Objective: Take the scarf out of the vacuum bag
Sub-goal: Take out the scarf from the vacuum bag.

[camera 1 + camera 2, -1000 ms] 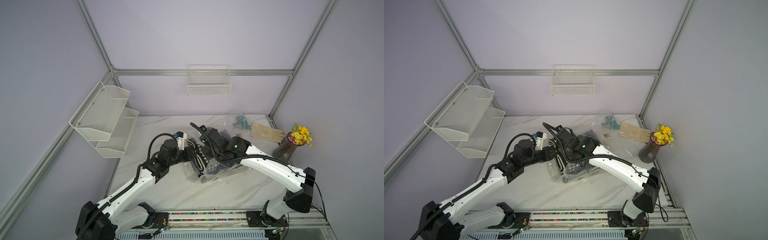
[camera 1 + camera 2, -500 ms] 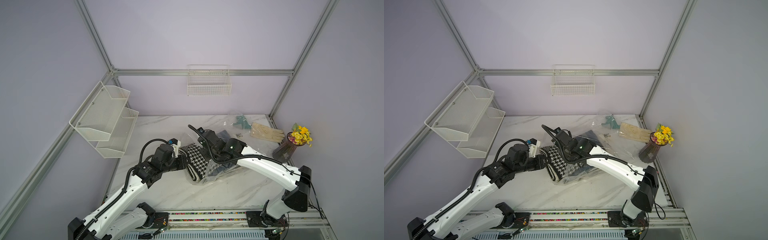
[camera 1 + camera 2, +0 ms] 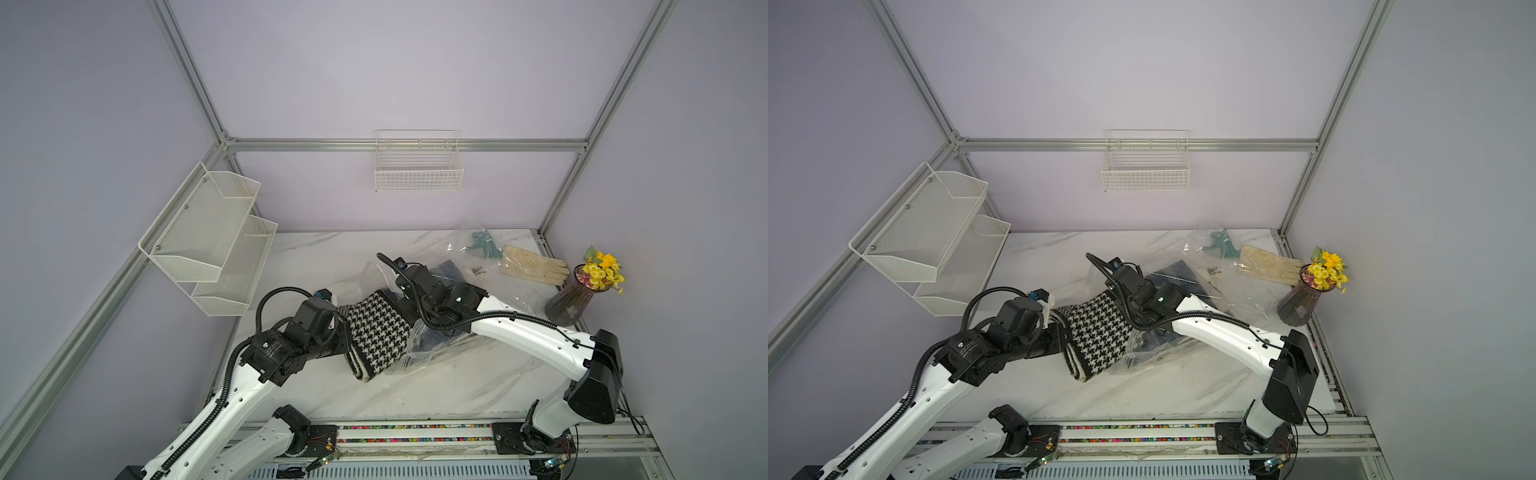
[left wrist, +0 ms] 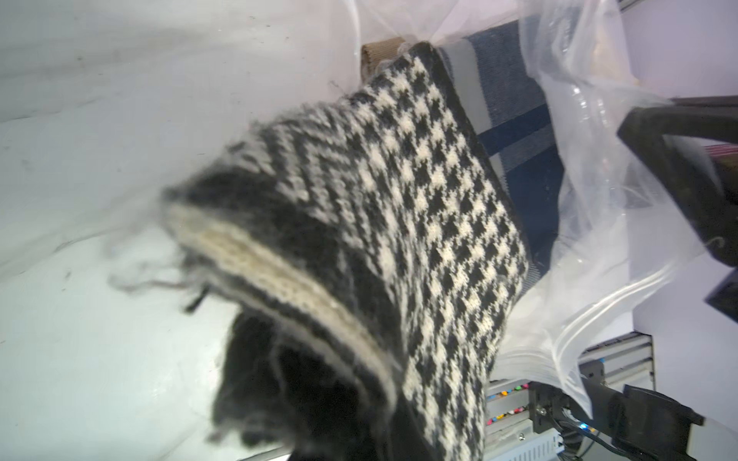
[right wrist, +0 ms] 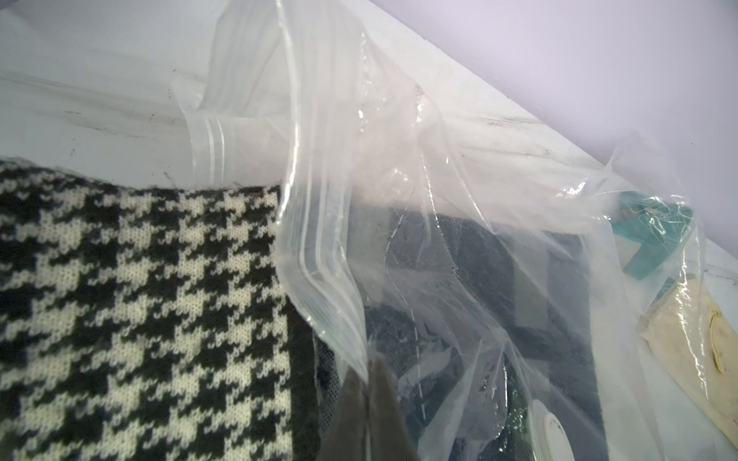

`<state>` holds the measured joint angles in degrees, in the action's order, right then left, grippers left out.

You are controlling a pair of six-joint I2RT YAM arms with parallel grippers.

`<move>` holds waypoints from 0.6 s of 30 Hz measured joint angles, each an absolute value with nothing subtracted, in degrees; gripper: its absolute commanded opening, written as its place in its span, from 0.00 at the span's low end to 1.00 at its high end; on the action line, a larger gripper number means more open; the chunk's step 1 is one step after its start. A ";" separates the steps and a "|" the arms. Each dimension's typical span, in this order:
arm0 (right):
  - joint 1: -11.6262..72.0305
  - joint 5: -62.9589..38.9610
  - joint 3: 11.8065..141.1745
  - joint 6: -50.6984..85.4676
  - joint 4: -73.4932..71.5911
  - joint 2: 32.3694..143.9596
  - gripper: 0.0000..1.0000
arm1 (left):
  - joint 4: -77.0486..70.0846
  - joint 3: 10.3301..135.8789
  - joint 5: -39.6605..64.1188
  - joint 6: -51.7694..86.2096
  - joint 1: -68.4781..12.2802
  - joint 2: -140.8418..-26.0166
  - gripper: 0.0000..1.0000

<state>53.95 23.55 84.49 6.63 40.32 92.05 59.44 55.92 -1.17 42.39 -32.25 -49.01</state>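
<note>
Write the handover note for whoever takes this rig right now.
The left gripper is shut on the scarf at its outer end.
The right gripper is shut on the zip rim of the vacuum bag, holding the mouth up.
The scarf is mostly outside the mouth; its far end lies under the rim. A dark blue cloth also lies in the bag.
Done: bag open, scarf mostly out.
To do: pull the scarf fully clear, probably toward the left arm's side.
</note>
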 measured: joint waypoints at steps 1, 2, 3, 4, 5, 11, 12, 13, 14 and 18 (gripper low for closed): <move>53.95 23.35 84.25 6.63 39.79 92.05 0.00 | 60.58 56.14 -2.02 42.39 -32.08 -49.01 0.15; 53.95 23.05 83.90 6.61 39.18 92.07 0.00 | 61.87 56.29 -2.92 42.37 -31.77 -49.01 0.15; 53.93 22.81 83.61 6.61 38.68 92.07 0.00 | 63.22 56.45 -3.95 42.35 -31.38 -49.10 0.15; 53.93 22.55 83.40 6.59 38.26 92.09 0.00 | 64.16 56.49 -4.71 42.33 -31.05 -49.21 0.15; 53.93 22.31 83.20 6.57 37.95 92.16 0.00 | 65.21 56.47 -5.54 42.28 -30.63 -49.45 0.15; 53.89 21.12 81.71 6.50 36.42 92.16 0.00 | 68.93 56.47 -9.17 40.86 -27.40 -54.30 0.13; 53.87 21.08 81.36 6.52 36.29 92.16 0.00 | 69.17 56.47 -9.65 40.75 -26.85 -55.46 0.13; 53.82 21.04 81.03 6.50 36.21 92.16 0.00 | 69.43 56.47 -9.96 40.62 -26.35 -56.38 0.13; 53.78 21.04 80.71 6.50 36.10 92.14 0.00 | 69.69 56.47 -10.24 40.25 -25.52 -57.47 0.13; 53.67 21.17 79.35 6.46 35.97 91.37 0.00 | 69.82 56.47 -10.31 38.72 -21.82 -60.16 0.13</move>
